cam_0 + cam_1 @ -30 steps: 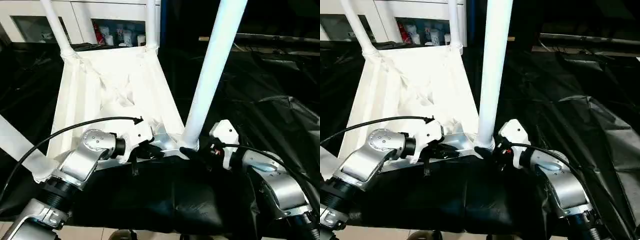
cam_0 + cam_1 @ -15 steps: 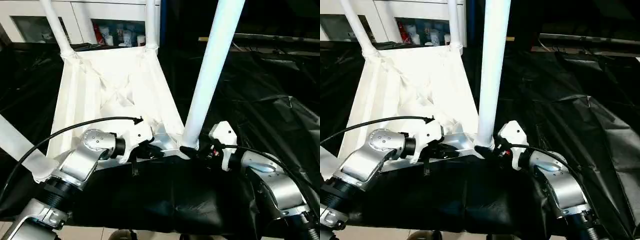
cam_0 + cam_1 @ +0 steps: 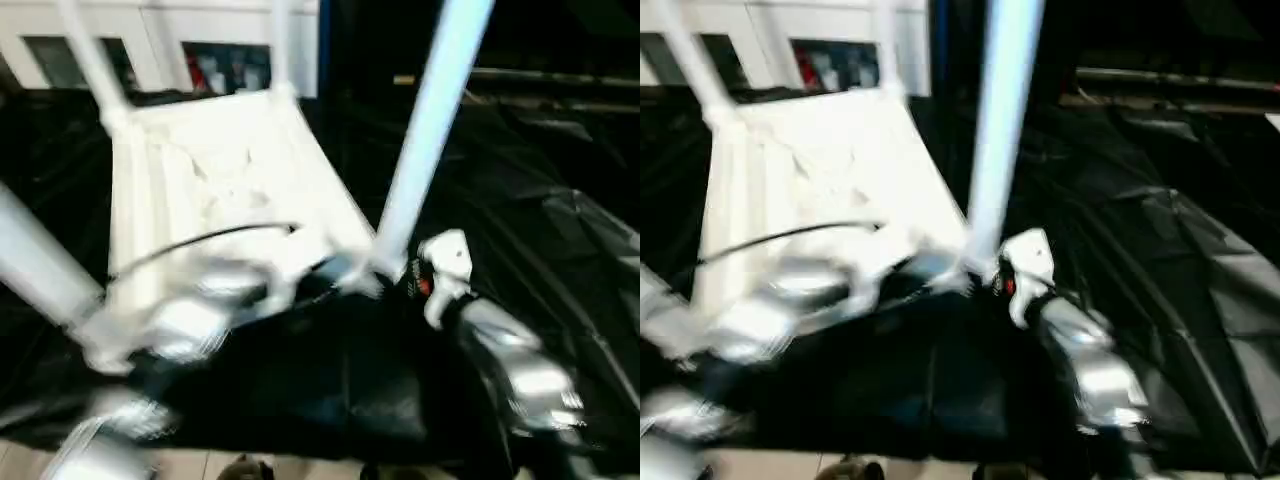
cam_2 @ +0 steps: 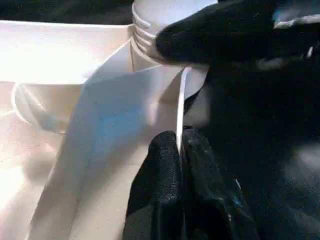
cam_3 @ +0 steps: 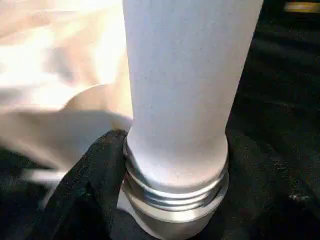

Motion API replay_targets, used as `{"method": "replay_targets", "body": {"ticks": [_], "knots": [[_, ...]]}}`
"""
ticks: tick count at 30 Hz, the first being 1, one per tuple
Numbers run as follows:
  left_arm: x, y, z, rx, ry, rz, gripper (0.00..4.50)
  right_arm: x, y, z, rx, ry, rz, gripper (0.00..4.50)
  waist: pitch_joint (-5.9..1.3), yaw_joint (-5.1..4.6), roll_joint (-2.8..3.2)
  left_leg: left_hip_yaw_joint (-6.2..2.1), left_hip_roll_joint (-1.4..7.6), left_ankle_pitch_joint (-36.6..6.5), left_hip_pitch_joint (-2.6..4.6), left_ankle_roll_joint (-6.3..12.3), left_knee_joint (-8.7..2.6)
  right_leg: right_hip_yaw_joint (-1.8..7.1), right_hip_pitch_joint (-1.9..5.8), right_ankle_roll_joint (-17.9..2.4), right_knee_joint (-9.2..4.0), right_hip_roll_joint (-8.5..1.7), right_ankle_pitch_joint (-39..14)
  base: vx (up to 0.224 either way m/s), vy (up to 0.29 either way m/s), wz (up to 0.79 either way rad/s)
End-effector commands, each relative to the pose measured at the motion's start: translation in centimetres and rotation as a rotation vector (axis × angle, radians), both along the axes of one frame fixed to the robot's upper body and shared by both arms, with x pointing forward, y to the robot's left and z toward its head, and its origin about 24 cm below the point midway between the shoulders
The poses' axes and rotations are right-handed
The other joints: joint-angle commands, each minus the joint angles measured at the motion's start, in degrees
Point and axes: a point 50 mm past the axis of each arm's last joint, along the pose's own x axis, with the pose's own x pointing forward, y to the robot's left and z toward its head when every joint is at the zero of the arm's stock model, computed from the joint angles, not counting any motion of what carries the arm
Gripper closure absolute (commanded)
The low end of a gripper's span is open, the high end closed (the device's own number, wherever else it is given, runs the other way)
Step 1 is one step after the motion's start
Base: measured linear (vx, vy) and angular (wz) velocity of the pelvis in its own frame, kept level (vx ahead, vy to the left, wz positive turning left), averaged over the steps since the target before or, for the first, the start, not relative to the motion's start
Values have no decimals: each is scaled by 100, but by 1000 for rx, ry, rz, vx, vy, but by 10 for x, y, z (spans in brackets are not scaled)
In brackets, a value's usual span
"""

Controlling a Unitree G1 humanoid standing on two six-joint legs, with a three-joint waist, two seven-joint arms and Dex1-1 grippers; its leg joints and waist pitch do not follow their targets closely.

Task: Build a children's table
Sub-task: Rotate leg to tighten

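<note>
The scene is looked down on from the head by both eye views, from just behind the left gripper (image 3: 335, 280) and right gripper (image 3: 400, 285), and the table (image 3: 215, 180) beyond them is shared. The table's rim (image 4: 181, 107) is viewed from very close along the left fingers (image 4: 165, 170). The leg (image 5: 182, 85) is faced from very close by the right wrist view, its threaded base also appearing in the left wrist view.

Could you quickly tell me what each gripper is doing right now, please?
Left gripper: shut, pinching the thin rim of the table top.
Right gripper: closed around the base of the near leg.
</note>
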Motion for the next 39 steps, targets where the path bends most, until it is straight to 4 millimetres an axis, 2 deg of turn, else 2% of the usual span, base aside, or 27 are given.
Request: {"method": "replay_targets", "body": {"ticks": [1,3,4,6,7,9,10,11,12,15,17,18,21,23,24,27,29,37,39], "knots": [[1,-12,-11,-6,7,98,450,-8,11,-27,-51,121,-2,176,-325,-32,-67,-102,345,-995,88,96,-462,243,191,-1377,-472,-428,-1222,0,0,0],[0,-26,-12,-5,-7,98,450,-6,24,-24,-58,101,39,176,-344,-12,-62,-99,336,-925,82,158,-453,248,205,-1303,-467,-434,-1082,0,0,0],[-1,-28,-11,-4,-16,86,450,-7,26,-23,-50,94,51,176,-346,-7,-71,-100,329,-872,52,232,-454,245,225,-1270,-462,-439,-995,0,0,0],[-2,-32,-10,-8,-21,69,450,-6,28,-19,-5,77,56,176,-358,2,-39,-110,333,-874,38,306,-456,242,228,-1219,-468,-456,-1032,0,0,0],[-2,-32,-10,-9,-24,64,450,-6,28,-18,10,75,54,141,-355,2,-46,-111,335,-919,36,322,-462,238,221,-1192,-476,-452,-1115,0,0,0],[-2,-29,-9,-5,-35,45,450,-3,24,-11,62,56,46,107,-356,4,-43,-117,343,-1006,37,319,-475,237,212,-1160,-490,-457,-1270,0,0,0],[-2,-26,-8,-3,-39,32,450,-3,22,-9,61,45,54,104,-358,4,-45,-125,349,-1036,32,321,-484,232,216,-1133,-495,-459,-1323,0,0,0],[-2,-24,-9,-2,-38,28,450,-2,19,-7,58,36,57,97,-355,-3,-39,-129,355,-1044,22,313,-492,231,210,-1125,-491,-455,-1304,0,0,0],[-3,-20,-9,0,-41,19,450,-1,15,-3,53,20,70,85,-364,-6,-64,-127,353,-1036,20,318,-490,227,215,-1121,-491,-452,-1291,0,0,0],[-4,-11,-8,-3,-42,-11,450,-1,6,5,38,-3,106,63,-367,-5,-64,-126,355,-973,3,377,-480,234,224,-1124,-477,-464,-1201,0,0,0],[-7,-2,-6,-6,-42,-51,450,-5,-3,12,25,-12,165,29,-370,-10,-77,-115,347,-864,-16,425,-471,235,238,-1130,-470,-457,-1140,0,0,0],[-8,3,-6,-4,-39,-68,450,-7,-7,14,18,-11,201,29,-382,9,-61,-124,341,-832,-9,443,-467,230,242,-1117,-467,-463,-1099,0,0,0],[-15,16,-2,-14,-39,-161,450,-18,-21,20,-23,4,328,19,-385,7,-71,-110,361,-699,-23,555,-458,229,247,-1194,-441,-453,-818,0,0,0],[-29,30,4,-42,-12,-311,450,-29,-39,25,-109,22,441,19,-392,33,-68,-99,385,-665,-1,570,-452,235,239,-1233,-434,-458,-758,0,0,0],[-29,30,4,-42,-12,-311,450,-29,-39,25,-109,22,441,19,-394,38,-54,-106,389,-643,-5,571,-453,229,248,-1262,-414,-456,-693,0,0,0],[-35,34,7,-69,13,-360,450,-33,-45,26,-142,35,478,19,-385,11,-45,-85,395,-695,18,582,-455,216,203,-1424,-418,-440,-666,0,0,0],[-36,35,8,-71,15,-367,450,-33,-46,27,-146,42,486,19,-386,10,-46,-92,398,-647,3,558,-456,214,222,-1470,-398,-444,-595,0,0,0],[-35,42,8,-60,15,-362,450,-36,-43,25,-155,69,541,19,-392,21,-88,-74,377,-525,2,596,-429,218,236,-1451,-387,-450,-558,0,0,0],[-35,42,9,-63,18,-365,450,-35,-40,26,-142,62,548,45,-387,21,-95,-74,382,-542,6,586,-431,218,228,-1436,-390,-449,-642,0,0,0]]}}
